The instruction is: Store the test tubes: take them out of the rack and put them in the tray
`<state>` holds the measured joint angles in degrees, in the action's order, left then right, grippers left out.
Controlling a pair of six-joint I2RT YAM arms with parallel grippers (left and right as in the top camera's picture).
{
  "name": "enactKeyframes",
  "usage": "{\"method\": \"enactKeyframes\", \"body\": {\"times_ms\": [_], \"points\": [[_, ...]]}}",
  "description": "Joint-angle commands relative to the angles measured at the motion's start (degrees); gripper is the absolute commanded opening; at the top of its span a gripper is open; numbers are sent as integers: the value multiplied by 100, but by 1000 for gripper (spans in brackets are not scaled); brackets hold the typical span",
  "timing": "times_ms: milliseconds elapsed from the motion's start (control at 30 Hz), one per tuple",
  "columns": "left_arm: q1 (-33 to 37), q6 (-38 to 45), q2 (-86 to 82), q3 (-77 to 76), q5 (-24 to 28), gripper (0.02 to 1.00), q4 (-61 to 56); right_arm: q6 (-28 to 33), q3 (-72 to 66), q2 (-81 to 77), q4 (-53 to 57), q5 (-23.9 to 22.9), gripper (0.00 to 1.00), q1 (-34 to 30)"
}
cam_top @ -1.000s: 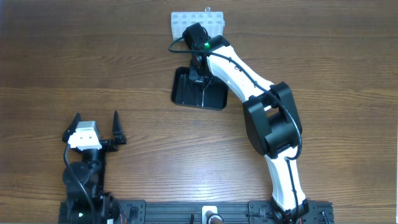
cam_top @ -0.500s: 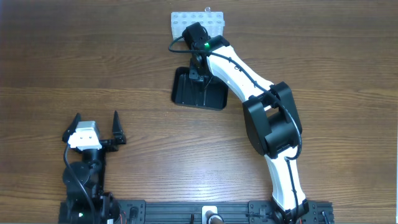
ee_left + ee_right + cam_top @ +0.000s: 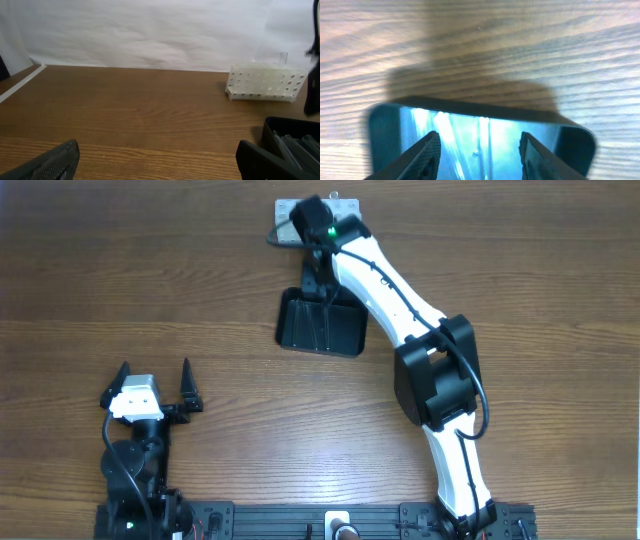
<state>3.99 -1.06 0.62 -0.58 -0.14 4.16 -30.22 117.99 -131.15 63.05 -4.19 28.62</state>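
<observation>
The black tray (image 3: 345,335) lies at the table's far middle with clear test tubes (image 3: 322,326) in it. Behind it stands the white rack (image 3: 348,204), mostly covered by my right arm. From the left wrist view the rack (image 3: 265,82) has one tube (image 3: 283,56) sticking up, and the tray (image 3: 295,134) is nearer. My right gripper (image 3: 479,150) hangs open over the tray's rim (image 3: 470,107), above glinting tubes (image 3: 451,134), nothing between its fingers. My left gripper (image 3: 155,383) rests open near the left base, far from both.
Bare wooden tabletop surrounds the tray and rack. A white wall (image 3: 150,30) rises behind the table's far edge. The right arm (image 3: 400,300) stretches diagonally across the right half of the table.
The right arm has shifted farther up the table toward the rack, its wrist now covering most of the rack. The left arm has not moved.
</observation>
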Motion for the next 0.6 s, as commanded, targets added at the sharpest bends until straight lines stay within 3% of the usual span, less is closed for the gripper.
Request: {"method": "enactKeyframes", "body": {"times_ms": [33,167,267,400,600], "points": [[26,85,-46,24,76,998,20,356,1043,2,326,-85,540,-52],[26,85,-46,24,76,998,20,553,1613,2,348,-363,621,-85],[26,85,-46,24,76,998,20,748,1893,2,179,-815,759,-98],[26,85,-46,24,76,998,20,1338,1982,2,-315,-1172,822,-142],[26,85,-46,24,76,998,20,1622,1934,-44,-953,-1598,899,-304]]}}
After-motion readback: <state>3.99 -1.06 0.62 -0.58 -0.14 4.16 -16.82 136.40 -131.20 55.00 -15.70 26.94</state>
